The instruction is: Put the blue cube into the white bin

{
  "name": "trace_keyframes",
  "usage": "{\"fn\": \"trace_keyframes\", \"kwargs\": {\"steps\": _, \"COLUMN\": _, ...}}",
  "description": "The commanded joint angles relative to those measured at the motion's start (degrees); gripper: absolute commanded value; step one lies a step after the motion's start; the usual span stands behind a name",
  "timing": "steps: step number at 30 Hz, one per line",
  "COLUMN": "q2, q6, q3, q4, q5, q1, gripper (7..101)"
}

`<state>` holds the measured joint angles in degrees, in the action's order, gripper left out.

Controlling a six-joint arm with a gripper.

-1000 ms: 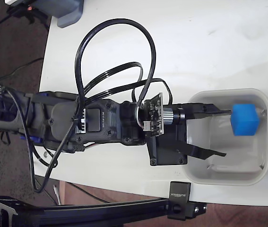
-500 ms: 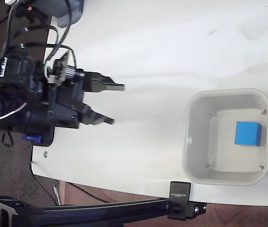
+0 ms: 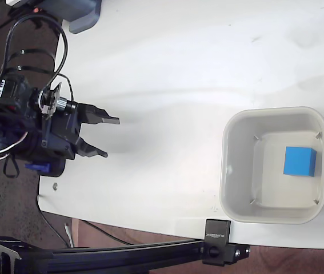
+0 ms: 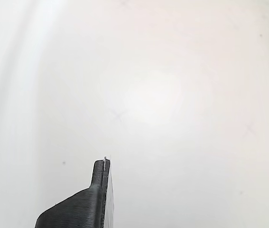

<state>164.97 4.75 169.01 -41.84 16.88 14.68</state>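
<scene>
White tabletop (image 3: 207, 63) fills most of the fixed view, with dark floor along its nine o'clock edge. Toward four o'clock on it sits the white bin (image 3: 230, 165), and the blue cube (image 3: 298, 161) lies flat on the bin's bottom, nearer the three o'clock wall and apart from all the walls. One second ago the cube was just beyond the tips of the open fingers over the bin, already let go; half a second ago it was already resting inside and the arm had withdrawn. The gripper (image 3: 106, 137) has since drawn back further to the nine o'clock edge of the table, well apart from the bin, its fingers spread and holding nothing. Judging by this, the placing is done and only the retreat is left. At the twelve o'clock corner a grey-blue device (image 3: 82, 14) rests on the table. The wrist view adds little: one dark finger (image 4: 84, 204) at six o'clock over bare white surface, with neither bin nor cube visible.
</scene>
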Motion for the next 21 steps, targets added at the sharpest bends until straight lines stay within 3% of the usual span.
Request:
{"fn": "trace_keyframes", "kwargs": {"steps": 1, "q2": 8.3, "q6": -0.1, "q3": 2.1, "q4": -1.5, "q5": -0.9, "q1": -0.2, "gripper": 100.3}}
{"fn": "trace_keyframes", "kwargs": {"steps": 5, "q2": 9.6, "q6": -0.4, "q3": 2.4, "q4": -2.2, "q5": -3.3, "q1": -1.7, "gripper": 100.3}}
{"fn": "trace_keyframes", "kwargs": {"steps": 10, "q2": 9.9, "q6": -2.3, "q3": 2.4, "q4": -2.6, "q5": -10.4, "q1": -8.2, "gripper": 100.3}}
{"fn": "trace_keyframes", "kwargs": {"steps": 21, "q2": 9.9, "q6": -0.7, "q3": 2.4, "q4": -2.7, "q5": -8.4, "q1": -7.9, "gripper": 100.3}}
